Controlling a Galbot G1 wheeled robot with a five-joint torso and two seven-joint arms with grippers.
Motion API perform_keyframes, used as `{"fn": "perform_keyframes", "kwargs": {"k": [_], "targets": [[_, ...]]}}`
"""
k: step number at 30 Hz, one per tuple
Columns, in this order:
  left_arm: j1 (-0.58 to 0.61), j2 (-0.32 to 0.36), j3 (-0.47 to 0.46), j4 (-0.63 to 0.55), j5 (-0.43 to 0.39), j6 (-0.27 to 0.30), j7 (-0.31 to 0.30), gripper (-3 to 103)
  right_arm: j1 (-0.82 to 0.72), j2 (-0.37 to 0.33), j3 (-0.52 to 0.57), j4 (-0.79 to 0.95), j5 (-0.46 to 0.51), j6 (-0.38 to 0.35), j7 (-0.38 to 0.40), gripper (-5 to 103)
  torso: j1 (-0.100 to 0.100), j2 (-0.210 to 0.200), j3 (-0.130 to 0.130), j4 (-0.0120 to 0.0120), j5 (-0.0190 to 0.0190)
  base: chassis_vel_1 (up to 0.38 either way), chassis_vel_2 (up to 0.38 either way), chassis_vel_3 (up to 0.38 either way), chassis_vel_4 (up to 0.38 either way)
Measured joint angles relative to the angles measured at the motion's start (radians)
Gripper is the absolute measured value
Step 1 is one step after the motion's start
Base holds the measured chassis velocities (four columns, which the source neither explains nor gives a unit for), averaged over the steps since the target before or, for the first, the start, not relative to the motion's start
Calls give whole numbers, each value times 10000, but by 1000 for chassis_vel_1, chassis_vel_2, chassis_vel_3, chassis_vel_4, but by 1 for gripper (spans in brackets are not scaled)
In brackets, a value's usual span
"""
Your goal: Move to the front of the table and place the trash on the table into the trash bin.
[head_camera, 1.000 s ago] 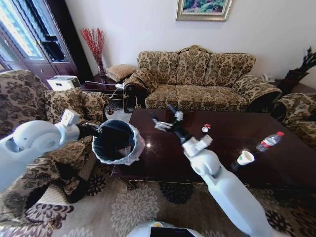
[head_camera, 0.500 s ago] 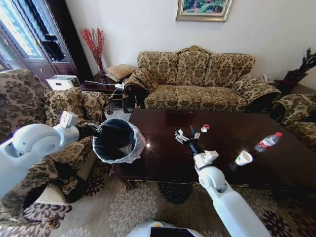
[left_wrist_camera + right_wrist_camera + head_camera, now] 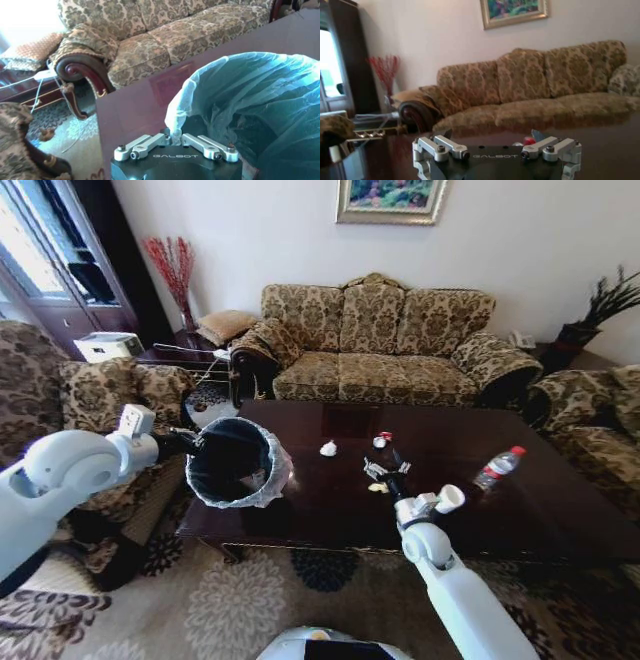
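With the trash bin [image 3: 238, 463] pinched at its bag rim by the clamped left gripper [image 3: 192, 443] at the table's [image 3: 520, 520] nine o'clock end, the yellowish bit [image 3: 377, 488] could be nudged away by the spread-jawed right gripper [image 3: 385, 470] hovering just above.

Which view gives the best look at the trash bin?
The head view: the trash bin shows whole, held at the table's left end by the left gripper. The left wrist view shows part of its bag-lined rim.
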Motion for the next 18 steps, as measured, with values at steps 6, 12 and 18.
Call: {"fn": "perform_keyframes", "kwargs": {"k": [6, 12, 18], "targets": [[-9, 4, -21, -25, -10, -3, 3, 0, -120, 60, -35, -435, 40, -522, 272, 100, -2, 1, -1, 1, -13, -91, -87, 62, 87], [-15, -3, -9, -67, -10, -3, -17, 0, 42, 182, -213, -1259, 526, -1113, 421, 103, -2, 1, -2, 21, -19, 53, 64, -21, -10], [17, -22, -7, -124, -16, -3, -5, 0, 358, 453, -307, -2301, 546, -1115, 359, 91, -1, 1, -1, 1, -2, 9, 19, 0, -4]]}}
